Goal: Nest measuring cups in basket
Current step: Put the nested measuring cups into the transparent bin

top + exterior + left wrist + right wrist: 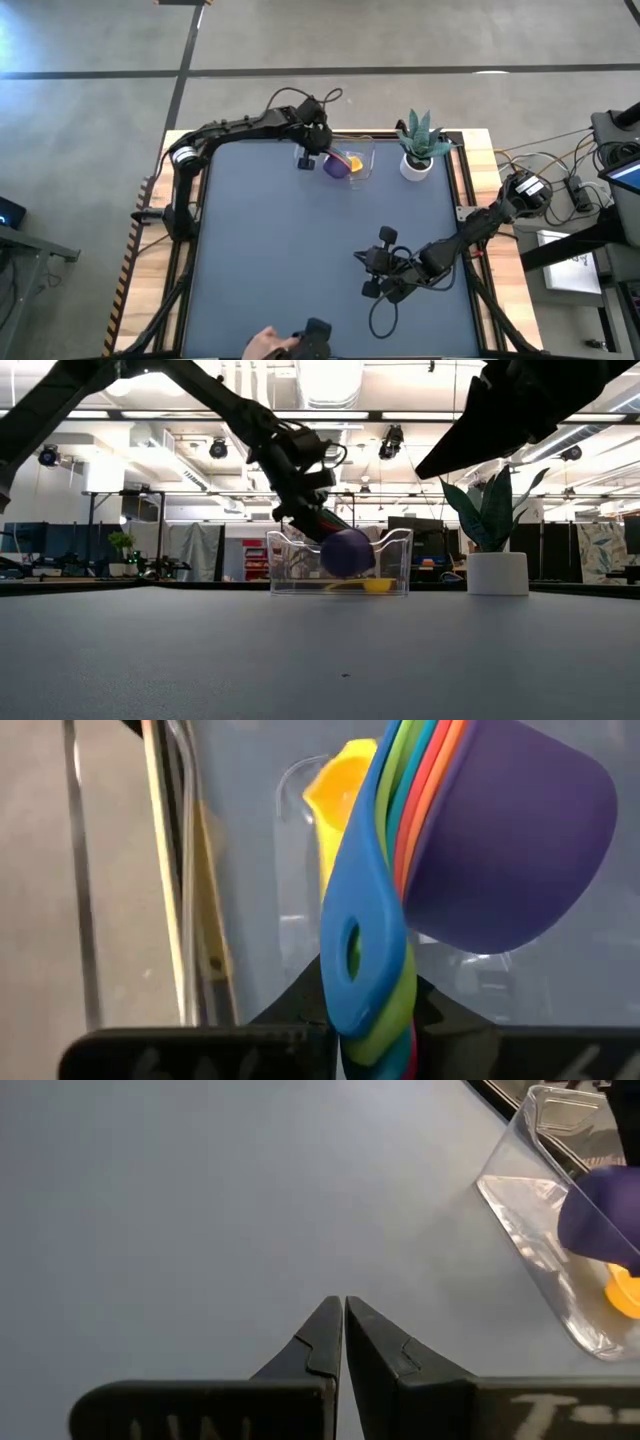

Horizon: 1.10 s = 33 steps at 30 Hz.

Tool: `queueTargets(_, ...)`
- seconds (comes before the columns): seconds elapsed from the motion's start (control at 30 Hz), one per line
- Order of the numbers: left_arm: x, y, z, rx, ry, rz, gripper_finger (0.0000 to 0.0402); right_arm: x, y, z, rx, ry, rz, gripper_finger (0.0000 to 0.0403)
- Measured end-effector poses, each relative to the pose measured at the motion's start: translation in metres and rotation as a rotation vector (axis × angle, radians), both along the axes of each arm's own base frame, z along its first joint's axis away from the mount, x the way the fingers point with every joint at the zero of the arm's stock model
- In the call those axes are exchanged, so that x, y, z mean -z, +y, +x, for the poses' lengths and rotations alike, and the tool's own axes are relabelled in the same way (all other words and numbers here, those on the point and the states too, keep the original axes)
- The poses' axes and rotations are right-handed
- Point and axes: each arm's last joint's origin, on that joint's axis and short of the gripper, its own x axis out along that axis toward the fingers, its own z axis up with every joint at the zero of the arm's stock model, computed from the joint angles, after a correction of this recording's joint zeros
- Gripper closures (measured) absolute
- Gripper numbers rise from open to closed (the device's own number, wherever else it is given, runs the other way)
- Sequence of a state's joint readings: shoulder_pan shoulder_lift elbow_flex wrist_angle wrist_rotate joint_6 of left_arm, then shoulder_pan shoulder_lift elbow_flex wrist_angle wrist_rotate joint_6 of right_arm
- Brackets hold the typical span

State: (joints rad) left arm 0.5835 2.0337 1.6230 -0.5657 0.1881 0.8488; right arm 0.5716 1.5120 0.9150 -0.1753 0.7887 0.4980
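A nested stack of measuring cups [480, 830] has a purple bowl outermost, with blue, green, teal, orange and red rims and handles fanned beside it. My left gripper [370, 1005] is shut on the stack's handles at the clear basket [362, 150] by the table's far edge. In the low view the purple cup [347, 552] sits between the basket's walls [400, 560]. A yellow cup [340, 790] lies on the basket floor. My right gripper [343, 1308] is shut and touches nothing, over the bare table near the right side [375, 272]. My left gripper pinches the bundled handles [352, 955] of the nested cups near their free ends, between its two fingers [300, 1010], blue handle outermost. It comes slanting down from above and the table's left [300, 490]. The stack hangs below, bowls tilted, inside the basket.
A white pot with a green spiky plant [418, 152] stands just right of the basket. A person's hand holding a dark object [285, 345] shows at the table's near edge. Cables trail from the right arm [385, 310]. Blue tabletop [280, 250] spreads between the arms.
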Motion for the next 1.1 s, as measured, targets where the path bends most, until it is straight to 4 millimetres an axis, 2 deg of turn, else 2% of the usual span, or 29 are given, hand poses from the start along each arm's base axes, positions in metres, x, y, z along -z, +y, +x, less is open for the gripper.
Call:
queueTargets(0.33,-0.008,0.003,0.002,-0.022,-0.032,0.087,0.0385,0.007,-0.003,-0.004,0.018,0.011,-0.022,0.0394)
queueTargets(0.47,-0.028,-0.003,-0.006,-0.037,-0.057,0.135,0.0385,0.010,-0.006,-0.008,0.032,0.010,-0.016,0.0394)
queueTargets(0.6,-0.056,-0.022,-0.021,-0.051,-0.103,0.190,0.0385,0.006,-0.010,-0.013,0.064,-0.022,-0.016,0.0394)
queueTargets(0.7,-0.066,-0.047,-0.036,-0.055,-0.164,0.233,0.0385,0.002,-0.013,-0.018,0.080,-0.046,-0.005,0.0394)
queueTargets(0.8,-0.060,-0.086,-0.052,-0.060,-0.212,0.312,0.0385,0.000,-0.015,-0.023,0.098,-0.070,-0.010,0.0394)
queueTargets(0.97,-0.030,-0.167,-0.079,-0.043,-0.349,0.461,0.0385,0.000,-0.016,-0.026,0.128,-0.093,-0.030,0.0394)
queueTargets(1.1,0.006,-0.219,-0.097,-0.080,-0.423,0.578,0.0385,-0.001,-0.017,-0.025,0.156,-0.114,-0.057,0.0394)
